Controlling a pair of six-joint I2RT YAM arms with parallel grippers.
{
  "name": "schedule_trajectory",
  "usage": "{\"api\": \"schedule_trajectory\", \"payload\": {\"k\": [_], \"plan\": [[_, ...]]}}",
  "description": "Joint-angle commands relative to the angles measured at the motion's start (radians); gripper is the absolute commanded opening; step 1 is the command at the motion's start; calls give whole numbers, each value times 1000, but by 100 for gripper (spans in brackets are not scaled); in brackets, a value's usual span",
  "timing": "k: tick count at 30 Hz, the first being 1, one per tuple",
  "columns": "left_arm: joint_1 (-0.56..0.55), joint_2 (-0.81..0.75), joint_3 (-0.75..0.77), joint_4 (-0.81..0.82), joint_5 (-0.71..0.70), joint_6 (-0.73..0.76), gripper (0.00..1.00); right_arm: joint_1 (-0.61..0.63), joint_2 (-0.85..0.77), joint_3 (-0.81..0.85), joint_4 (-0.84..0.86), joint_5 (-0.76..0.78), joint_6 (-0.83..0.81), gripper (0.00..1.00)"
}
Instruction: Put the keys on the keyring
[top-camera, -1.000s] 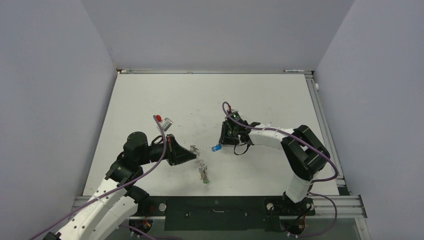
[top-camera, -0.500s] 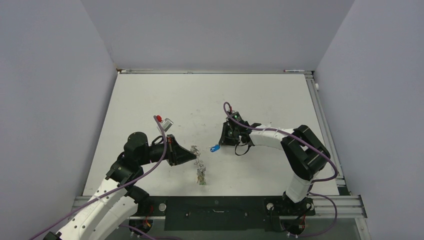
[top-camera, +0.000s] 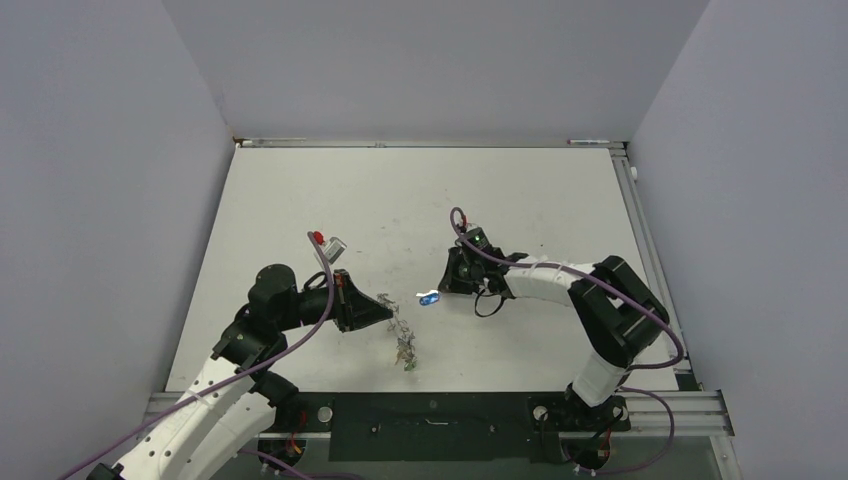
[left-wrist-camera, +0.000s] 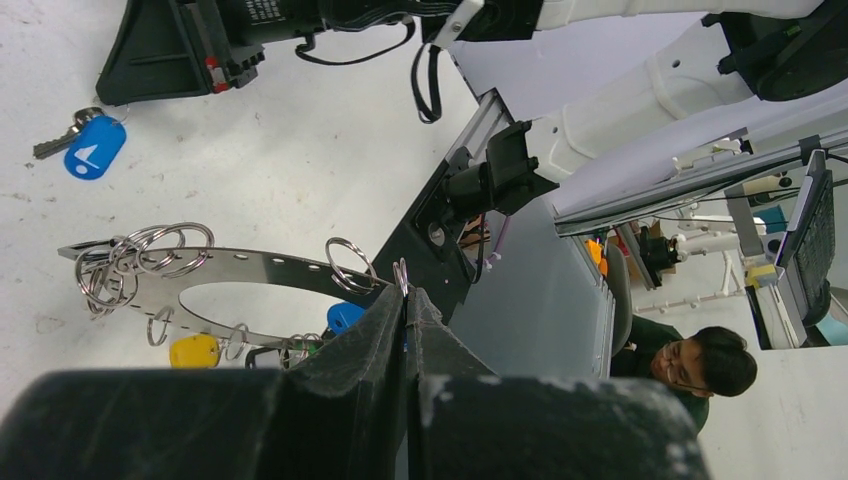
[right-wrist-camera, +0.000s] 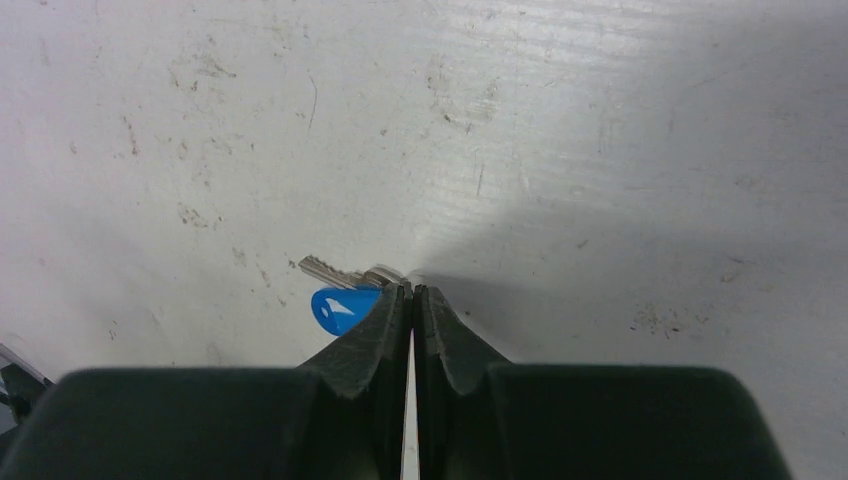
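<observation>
Finding: right gripper (right-wrist-camera: 411, 289) pressed closed, blue key (right-wrist-camera: 345, 305) just left of its tips; grip unconfirmed. Opposite, left gripper (left-wrist-camera: 405, 295) clamps keyring (left-wrist-camera: 250, 270), with a yellow key (left-wrist-camera: 195, 350) hanging ahead.

The tabletop (top-camera: 420, 190) is white, scuffed with grey smudges and fine scratches. Pale grey walls (top-camera: 430, 60) close three sides. An aluminium rail (top-camera: 640, 230) runs along its right edge, and a black plate (top-camera: 430, 412) spans the near edge. Beyond the tabletop, a dark-haired person (left-wrist-camera: 700, 360) with glasses sits near what may be a monitor (left-wrist-camera: 815, 245).
</observation>
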Motion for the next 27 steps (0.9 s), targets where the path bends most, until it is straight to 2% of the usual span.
{"api": "schedule_trajectory", "payload": {"k": [1, 8, 16, 27], "plan": [[9, -14, 9, 78, -2, 6, 0, -5, -148, -51, 137, -3, -53, 5], [13, -15, 9, 89, -1, 8, 0, -4, -336, -49, 148, 11, -224, 5], [14, 5, 21, 114, 11, 33, 0, 9, -464, -10, 88, 18, -396, 5], [17, 37, 6, 277, 93, 41, 0, 217, -722, 9, 74, 9, -705, 5]]}}
